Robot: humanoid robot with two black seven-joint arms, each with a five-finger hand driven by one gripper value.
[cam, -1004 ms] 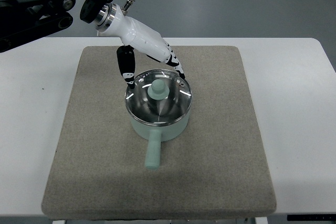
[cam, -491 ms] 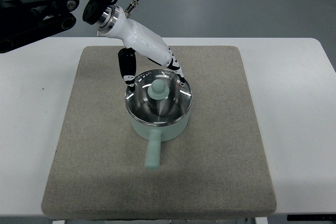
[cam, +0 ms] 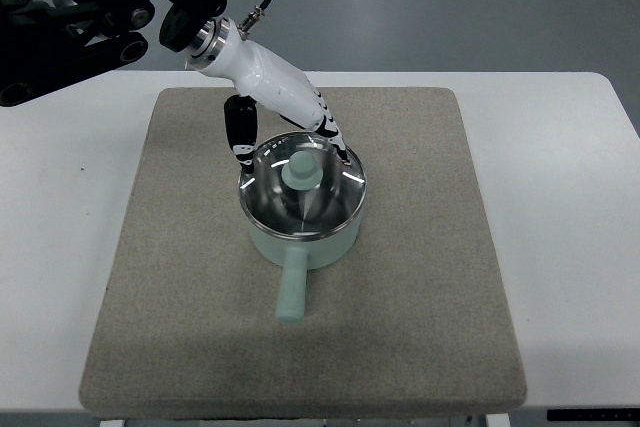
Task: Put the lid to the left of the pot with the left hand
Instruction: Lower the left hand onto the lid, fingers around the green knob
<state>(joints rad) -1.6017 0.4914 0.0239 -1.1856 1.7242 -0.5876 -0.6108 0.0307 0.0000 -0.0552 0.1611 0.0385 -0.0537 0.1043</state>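
Note:
A mint-green pot (cam: 300, 242) stands in the middle of the grey mat (cam: 420, 287), its handle pointing toward the near edge. On the pot sits a glass lid (cam: 320, 202) with a mint-green knob (cam: 300, 171). My left hand (cam: 293, 152), white with black fingers, reaches in from the upper left and hovers at the lid's far rim. Its thumb (cam: 238, 137) hangs by the lid's left side and its other fingers (cam: 335, 139) lie over the far right rim. The fingers are spread and hold nothing; the knob is free.
The mat lies on a white table (cam: 570, 197). Bare mat shows to the left of the pot (cam: 170, 227). My black left arm (cam: 80, 17) crosses the upper left corner.
The left hand has crept slightly forward and down toward the lid's far rim. Pot and lid have not moved.

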